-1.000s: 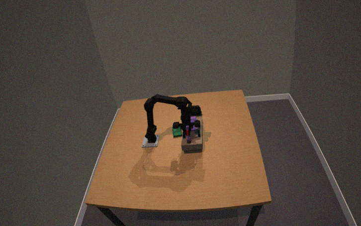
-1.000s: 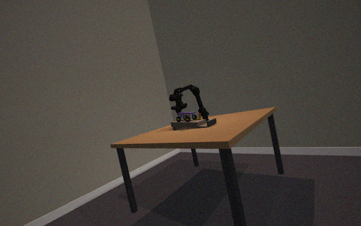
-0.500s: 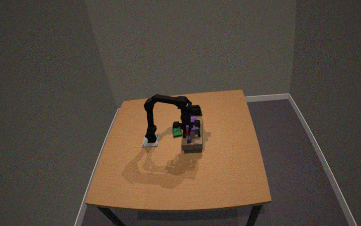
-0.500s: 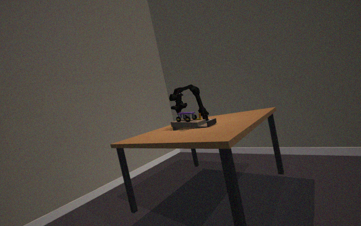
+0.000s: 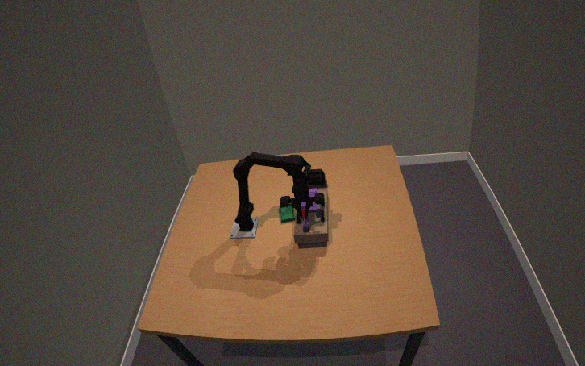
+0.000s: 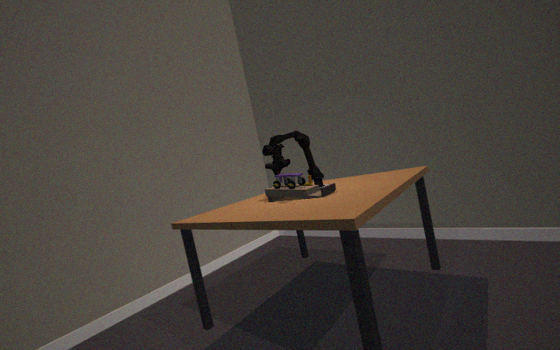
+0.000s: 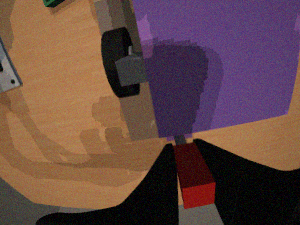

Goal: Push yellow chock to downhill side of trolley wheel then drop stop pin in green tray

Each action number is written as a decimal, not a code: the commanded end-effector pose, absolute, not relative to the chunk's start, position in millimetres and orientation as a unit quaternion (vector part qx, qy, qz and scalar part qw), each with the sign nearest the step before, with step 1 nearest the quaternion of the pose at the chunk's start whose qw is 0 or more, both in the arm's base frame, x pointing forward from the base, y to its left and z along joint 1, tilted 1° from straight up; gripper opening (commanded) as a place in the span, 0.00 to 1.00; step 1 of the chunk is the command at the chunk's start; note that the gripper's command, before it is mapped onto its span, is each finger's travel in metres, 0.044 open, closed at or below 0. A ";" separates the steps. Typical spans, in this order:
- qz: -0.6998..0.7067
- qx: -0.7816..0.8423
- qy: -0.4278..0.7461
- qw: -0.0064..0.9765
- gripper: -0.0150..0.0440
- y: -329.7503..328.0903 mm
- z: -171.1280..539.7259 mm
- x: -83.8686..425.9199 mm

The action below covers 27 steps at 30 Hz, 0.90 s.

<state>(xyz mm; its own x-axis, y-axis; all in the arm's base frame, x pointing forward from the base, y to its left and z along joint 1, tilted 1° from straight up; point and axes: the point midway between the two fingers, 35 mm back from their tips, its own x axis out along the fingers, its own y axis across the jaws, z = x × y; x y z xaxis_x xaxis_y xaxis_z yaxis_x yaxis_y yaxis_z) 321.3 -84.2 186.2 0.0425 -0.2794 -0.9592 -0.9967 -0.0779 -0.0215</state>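
My gripper point(image 5: 303, 218) point(image 7: 182, 147) is shut on the red-headed stop pin point(image 5: 303, 211) point(image 7: 194, 171), at the trolley's uphill end. Part of the pin's grey shaft shows past the fingertips in the wrist view; whether its lower end is clear of the ramp is hidden. The purple-decked trolley point(image 5: 313, 193) point(image 6: 289, 175) point(image 7: 250, 64) stands on the ramp point(image 5: 311, 237) point(image 6: 288, 192). The chock point(image 6: 309, 179) is upright by the trolley's downhill wheel; I cannot tell whether they touch. The green tray point(image 5: 288, 221) point(image 7: 52, 2) lies beside the ramp, on the arm's base side.
The arm's base plate point(image 5: 235, 234) point(image 7: 10, 76) is bolted to the wooden table point(image 5: 367, 272) point(image 6: 247, 213). A dark open box point(image 5: 316, 176) point(image 6: 328, 190) stands at the ramp's downhill end. One trolley wheel point(image 7: 113, 59) stands close to the ramp's edge on the tray side.
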 end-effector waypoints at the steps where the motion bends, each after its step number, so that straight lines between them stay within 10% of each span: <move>1: 0.428 -0.595 0.538 0.417 0.25 -84.5 192.0 321.1; 27: 0.428 -0.595 0.538 0.417 0.25 -84.0 199.8 320.7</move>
